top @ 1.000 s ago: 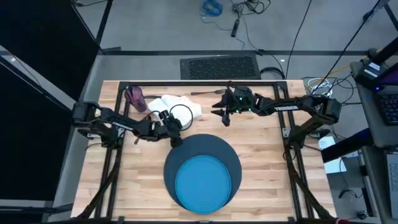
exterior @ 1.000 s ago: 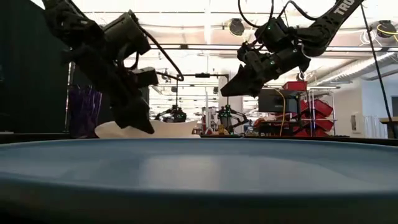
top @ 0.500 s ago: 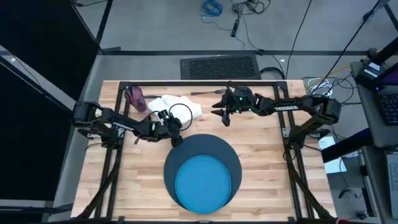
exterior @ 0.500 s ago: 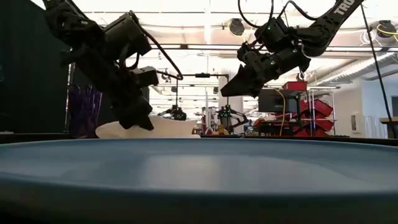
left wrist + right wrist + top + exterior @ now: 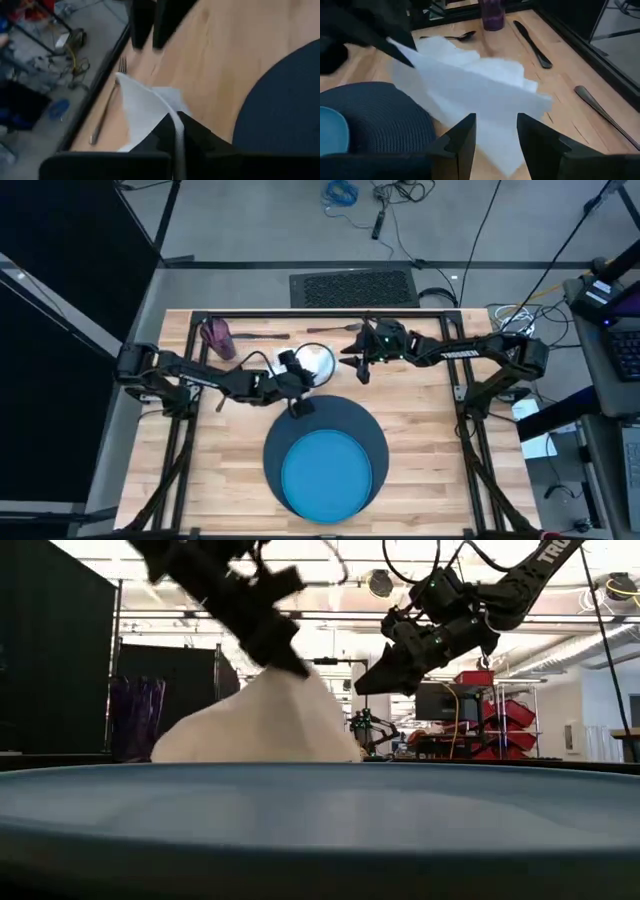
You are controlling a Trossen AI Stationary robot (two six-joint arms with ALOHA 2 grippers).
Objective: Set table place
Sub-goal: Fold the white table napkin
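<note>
Now, one white napkin (image 5: 315, 363) pinched in my left pincer (image 5: 297, 387), lifted near the worktop's (image 5: 420, 440) far edge beside one dark mat (image 5: 370, 430) and one blue plate (image 5: 325, 470), my right pincer (image 5: 352, 363) hovering open.

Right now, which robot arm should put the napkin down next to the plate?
The left one, probably. The left gripper is shut on the napkin and has it lifted just behind the mat. The right gripper hangs open and empty nearby.

Grey floor (image 5: 260, 220), black curtain (image 5: 50, 660)
</note>
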